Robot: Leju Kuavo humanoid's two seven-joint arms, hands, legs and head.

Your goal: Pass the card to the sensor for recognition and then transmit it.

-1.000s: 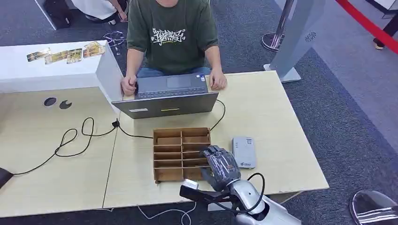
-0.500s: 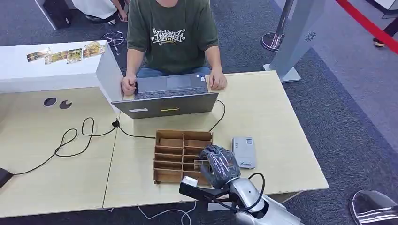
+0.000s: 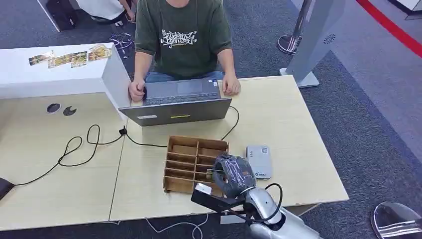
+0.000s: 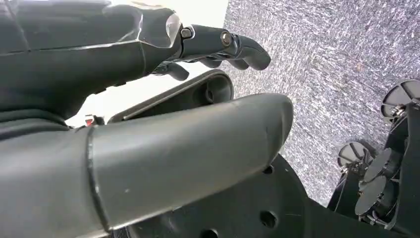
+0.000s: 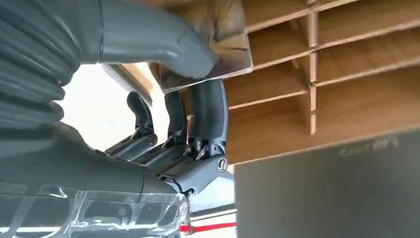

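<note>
The brown wooden box with many little slots (image 3: 196,163) has turned a bit on the pale wooden counter (image 3: 278,114) since a second ago; its far corner now sits closer to the small grey flat card sensor (image 3: 259,161). The right hand (image 3: 232,175) has barely moved and is still at the box's near right corner.

In the right wrist view, the thick grey thumb (image 5: 163,39) and the dark fingers (image 5: 208,111) pinch a thin shiny card (image 5: 223,42) with square corners. The card is in this hand, just above the thin wooden slot walls. The hand's cover is grey and ribbed.

The left hand (image 4: 148,114) hangs over speckled grey carpet (image 4: 337,74), holding nothing, with its smooth dark fingers (image 4: 237,47) bent loosely and apart.

A person in a green shirt with white letters (image 3: 183,37) sits at the far side, hands on either side of an open grey laptop (image 3: 176,104). A thin black cable (image 3: 79,147) curls across the counter.
</note>
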